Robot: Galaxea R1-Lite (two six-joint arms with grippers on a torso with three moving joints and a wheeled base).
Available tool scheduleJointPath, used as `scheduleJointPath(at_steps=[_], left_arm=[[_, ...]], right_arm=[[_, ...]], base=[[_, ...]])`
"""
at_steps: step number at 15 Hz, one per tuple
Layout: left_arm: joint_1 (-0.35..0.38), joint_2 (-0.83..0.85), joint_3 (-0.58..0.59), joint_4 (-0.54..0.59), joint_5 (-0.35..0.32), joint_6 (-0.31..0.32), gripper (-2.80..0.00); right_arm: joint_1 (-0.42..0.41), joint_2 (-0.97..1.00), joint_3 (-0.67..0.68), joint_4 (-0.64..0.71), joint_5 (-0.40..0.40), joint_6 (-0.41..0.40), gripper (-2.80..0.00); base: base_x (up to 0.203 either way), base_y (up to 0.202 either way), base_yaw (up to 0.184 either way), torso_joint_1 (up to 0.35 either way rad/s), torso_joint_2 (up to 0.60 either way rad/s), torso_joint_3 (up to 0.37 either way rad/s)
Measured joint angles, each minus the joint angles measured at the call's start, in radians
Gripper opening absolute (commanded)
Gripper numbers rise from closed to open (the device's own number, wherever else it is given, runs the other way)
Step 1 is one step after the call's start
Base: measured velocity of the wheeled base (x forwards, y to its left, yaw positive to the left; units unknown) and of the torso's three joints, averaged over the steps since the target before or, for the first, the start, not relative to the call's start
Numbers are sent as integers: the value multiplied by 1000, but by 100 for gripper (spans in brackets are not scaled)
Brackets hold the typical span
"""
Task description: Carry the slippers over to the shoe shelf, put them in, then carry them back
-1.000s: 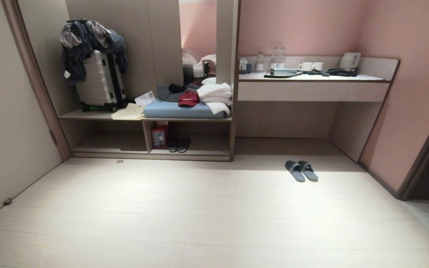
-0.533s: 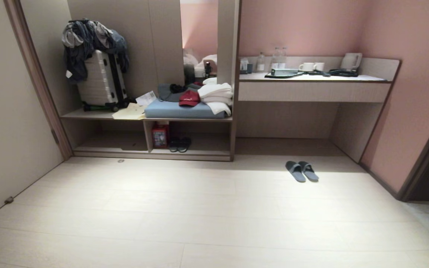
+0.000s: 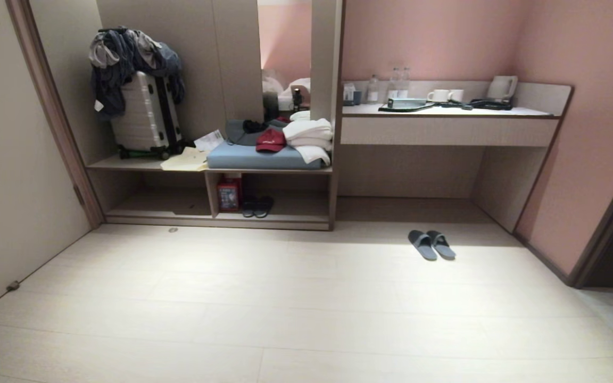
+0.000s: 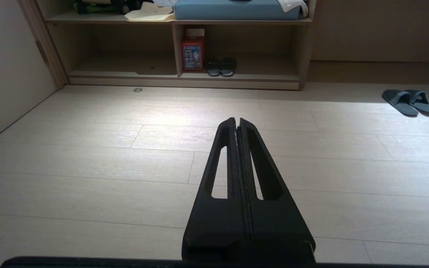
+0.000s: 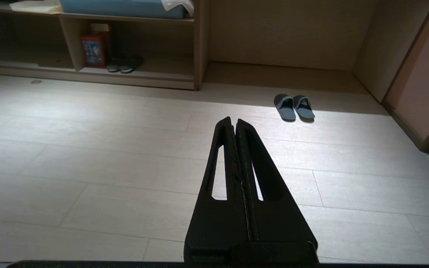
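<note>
The pair of flat dark slate-blue slide slippers lies side by side on the pale floor, right of centre in the head view, touching or nearly so, toe bands toward the wall, soles down. The low, wide pale beige wood-grain shoe shelf stands at centre left, well apart from them, a thin upright divider splitting it into two open compartments.

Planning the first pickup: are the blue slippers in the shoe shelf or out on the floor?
Out. The slippers lie side by side on the floor before the desk recess, apart from the shoe shelf, whose right cubby holds a black pair.
</note>
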State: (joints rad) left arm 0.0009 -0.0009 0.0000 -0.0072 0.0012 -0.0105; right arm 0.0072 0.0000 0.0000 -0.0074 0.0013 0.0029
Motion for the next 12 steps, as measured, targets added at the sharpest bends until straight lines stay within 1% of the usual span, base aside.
scheduleJointPath(at_steps=[12], left_arm=[[0, 0, 0, 0, 0, 0, -280]], right_arm=[[0, 1, 0, 0, -8, 9, -280]], base=[[0, 0, 0, 0, 0, 0]])
